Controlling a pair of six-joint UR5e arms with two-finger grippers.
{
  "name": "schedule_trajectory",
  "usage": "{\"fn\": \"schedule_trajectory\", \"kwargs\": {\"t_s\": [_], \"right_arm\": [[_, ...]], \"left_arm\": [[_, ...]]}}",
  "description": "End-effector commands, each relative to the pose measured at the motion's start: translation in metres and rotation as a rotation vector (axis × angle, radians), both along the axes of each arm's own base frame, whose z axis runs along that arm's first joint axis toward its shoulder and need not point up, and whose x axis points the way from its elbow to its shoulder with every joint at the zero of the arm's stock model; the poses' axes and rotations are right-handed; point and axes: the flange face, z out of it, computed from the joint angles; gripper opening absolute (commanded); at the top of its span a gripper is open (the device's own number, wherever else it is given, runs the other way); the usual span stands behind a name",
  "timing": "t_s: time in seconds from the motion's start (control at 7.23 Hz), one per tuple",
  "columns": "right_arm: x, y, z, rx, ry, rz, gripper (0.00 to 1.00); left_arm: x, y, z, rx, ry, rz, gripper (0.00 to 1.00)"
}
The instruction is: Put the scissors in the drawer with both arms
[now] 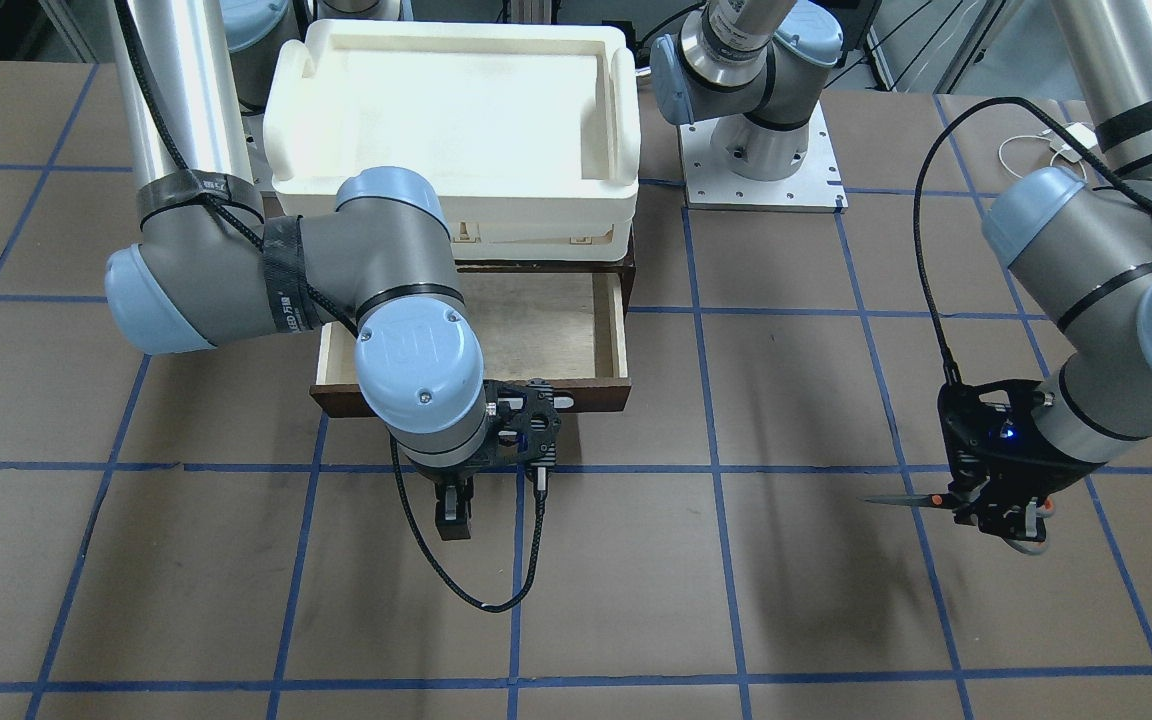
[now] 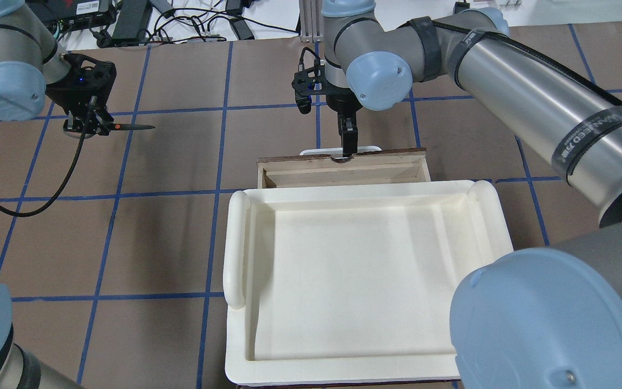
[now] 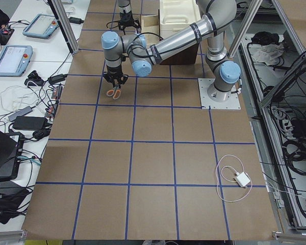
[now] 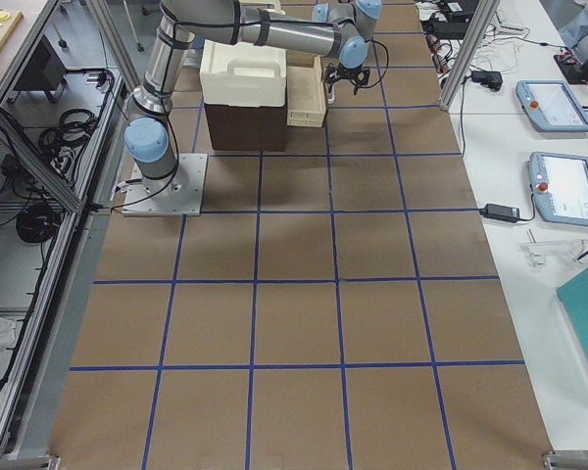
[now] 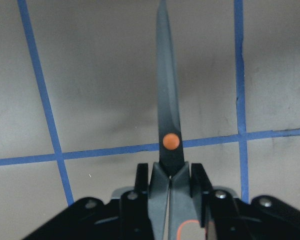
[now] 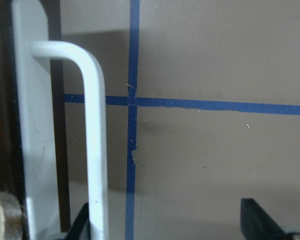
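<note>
My left gripper (image 1: pixel 986 505) is shut on the scissors (image 1: pixel 911 500) at their handle loops and holds them level above the table, blades pointing toward the drawer side. They also show in the overhead view (image 2: pixel 130 127) and in the left wrist view (image 5: pixel 167 115), blades closed and the orange pivot dot showing. The drawer (image 1: pixel 620 330) stands pulled open, its pale inside bare. My right gripper (image 2: pixel 347 138) is at the drawer's white bar handle (image 6: pixel 92 135). Its fingers (image 6: pixel 255 215) are spread, with the bar just inside one of them.
A cream-white foam tray (image 2: pixel 365 270) sits on the dark cabinet above the drawer. The left arm's base plate (image 1: pixel 761 160) stands beside it. A white cable with an adapter (image 1: pixel 1066 140) lies near the table edge. Blue tape lines grid the brown table.
</note>
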Motion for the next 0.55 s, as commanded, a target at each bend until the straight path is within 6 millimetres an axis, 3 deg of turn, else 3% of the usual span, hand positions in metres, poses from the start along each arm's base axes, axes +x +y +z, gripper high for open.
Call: {"fn": "schedule_trajectory", "kwargs": {"t_s": [0.0,0.42], "right_arm": [[-0.002,-0.003,-0.001,-0.012,-0.003,-0.003,1.00],[0.002,-0.018,0.000,-0.038,-0.012,-0.003,1.00]], "left_arm": [[-0.001,-0.001,-0.003,0.005,0.002,0.000,0.00],[-0.001,-0.001,-0.004,0.006,0.002,0.003,0.00]]}}
